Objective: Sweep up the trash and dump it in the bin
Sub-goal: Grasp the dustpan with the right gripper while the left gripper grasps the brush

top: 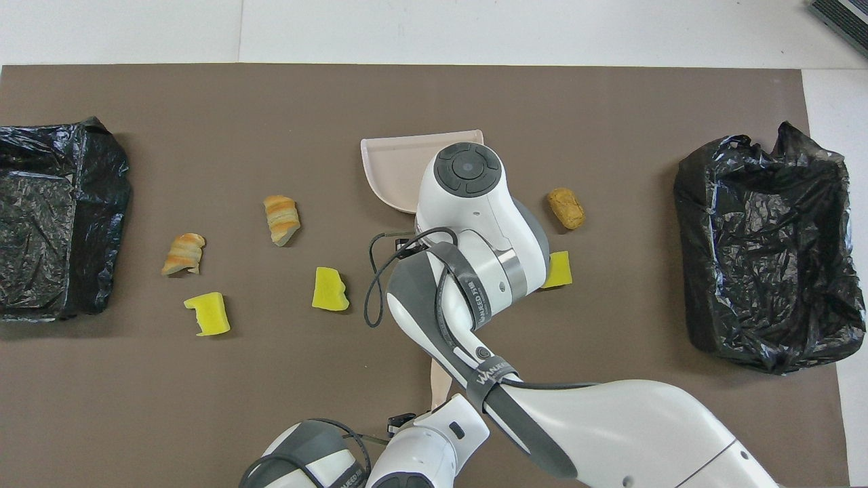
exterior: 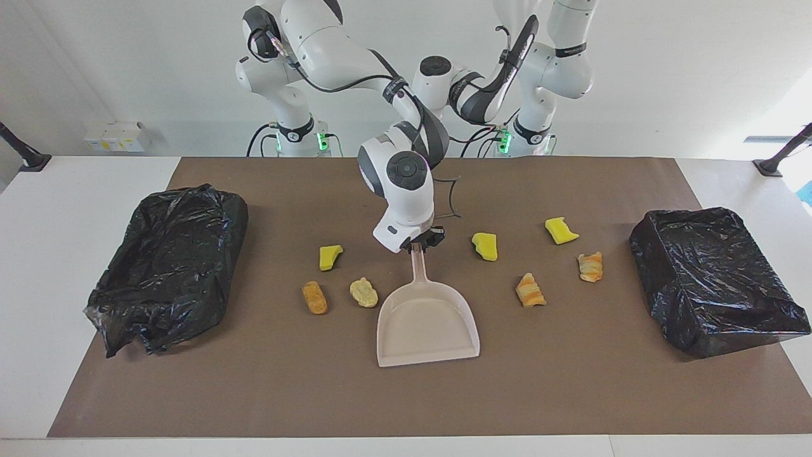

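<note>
Beige dustpan [exterior: 427, 324] lies handle toward the robots, mouth away, with the right gripper [exterior: 420, 244] fingers clamped on the handle tip. Trash [exterior: 363, 292] sits scattered on the counter [exterior: 406, 400] at both sides of the pan, none at its mouth. Left gripper [top: 401, 425] fingers are closing beside a tan stick [top: 439, 383].

A brown mat [exterior: 254, 393] covers the white table [exterior: 63, 190]; black plastic bags sit at its ends.

"WANJEED" on right arm's strap [top: 489, 379]
</note>
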You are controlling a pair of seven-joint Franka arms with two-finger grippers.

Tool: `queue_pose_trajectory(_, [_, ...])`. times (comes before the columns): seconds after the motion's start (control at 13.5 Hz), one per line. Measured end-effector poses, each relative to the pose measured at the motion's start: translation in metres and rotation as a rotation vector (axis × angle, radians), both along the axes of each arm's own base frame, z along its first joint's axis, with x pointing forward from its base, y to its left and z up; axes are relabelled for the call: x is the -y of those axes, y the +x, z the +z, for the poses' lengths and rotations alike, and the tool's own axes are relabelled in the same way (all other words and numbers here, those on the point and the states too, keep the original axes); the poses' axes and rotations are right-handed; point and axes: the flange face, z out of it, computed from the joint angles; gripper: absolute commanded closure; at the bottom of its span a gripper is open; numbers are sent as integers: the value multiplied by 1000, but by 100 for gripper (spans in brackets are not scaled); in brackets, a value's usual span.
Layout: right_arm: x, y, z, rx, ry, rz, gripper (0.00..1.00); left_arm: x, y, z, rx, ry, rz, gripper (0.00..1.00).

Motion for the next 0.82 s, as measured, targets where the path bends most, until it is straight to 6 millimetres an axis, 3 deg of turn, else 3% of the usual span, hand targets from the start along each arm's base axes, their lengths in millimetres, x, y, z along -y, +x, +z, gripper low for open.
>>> queue_pose_trajectory(0.22, [3,2,1,3,39,117,100,-4,3,1,-17,24,8,100])
queue_pose_trajectory(0.45, [23,15,14,34,106,280,100,-18,4,10,-63,93,24,100])
queue_pose_trajectory(0.67, [66,33,40,83,142,462,100,-39,8,34,-90,143,58,100])
queue_pose_trajectory(0.82, [117,46,57,88,165,613,100,-66,19,55,-110,174,113,100])
